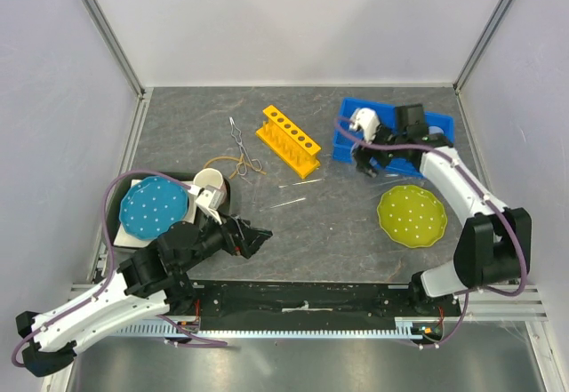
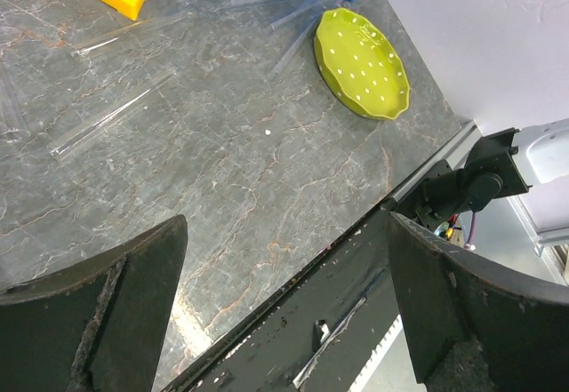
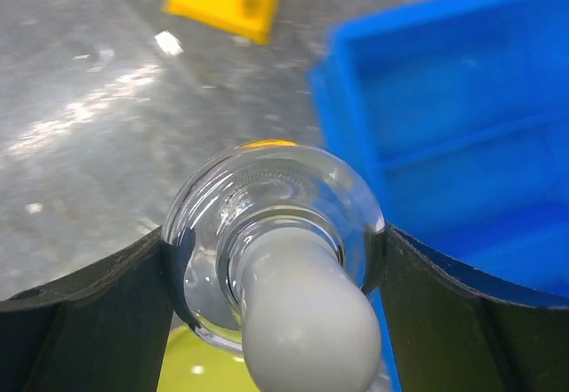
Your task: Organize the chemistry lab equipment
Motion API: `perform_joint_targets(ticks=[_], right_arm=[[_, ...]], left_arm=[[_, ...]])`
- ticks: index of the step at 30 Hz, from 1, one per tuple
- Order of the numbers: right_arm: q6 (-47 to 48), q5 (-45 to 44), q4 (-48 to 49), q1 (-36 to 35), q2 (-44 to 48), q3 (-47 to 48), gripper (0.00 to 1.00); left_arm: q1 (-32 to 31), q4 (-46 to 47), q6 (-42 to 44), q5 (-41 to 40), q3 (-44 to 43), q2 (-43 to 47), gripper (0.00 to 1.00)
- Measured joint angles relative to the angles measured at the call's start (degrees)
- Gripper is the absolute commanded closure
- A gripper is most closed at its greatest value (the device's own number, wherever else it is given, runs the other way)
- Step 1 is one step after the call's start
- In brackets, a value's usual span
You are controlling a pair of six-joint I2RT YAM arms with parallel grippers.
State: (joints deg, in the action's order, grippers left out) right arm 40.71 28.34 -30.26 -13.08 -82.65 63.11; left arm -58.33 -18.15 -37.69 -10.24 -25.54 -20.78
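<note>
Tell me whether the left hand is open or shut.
Open. In the left wrist view, the left hand has its fingers wide apart, with only the table and the black front rail showing between them.

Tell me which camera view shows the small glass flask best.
The right wrist view: the glass flask fills its centre, close up, held between the fingers of the right gripper. In the top view it is too small to make out under that gripper. The left wrist view does not show it.

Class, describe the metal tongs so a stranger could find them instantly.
Start at the yellow rack near the back middle of the grey table. Just left of it, seen from overhead, lie the metal tongs. They alone are thin, silvery and scissor-shaped.
</note>
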Motion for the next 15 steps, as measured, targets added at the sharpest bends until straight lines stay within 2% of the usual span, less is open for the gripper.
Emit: perform_joint_targets(ticks=[8, 15], right_arm=[[4.46, -4.11, -1.70, 13.64, -10.29, 13.92, 0.55], [8.68, -6.29, -4.11, 18.91, -18.47, 21.40, 0.53]], left_arm=[[0.00, -1.42, -0.44, -0.17, 0.46, 1.77, 0.03], [0.00, -1.97, -0.44, -0.24, 0.63, 1.75, 0.03]])
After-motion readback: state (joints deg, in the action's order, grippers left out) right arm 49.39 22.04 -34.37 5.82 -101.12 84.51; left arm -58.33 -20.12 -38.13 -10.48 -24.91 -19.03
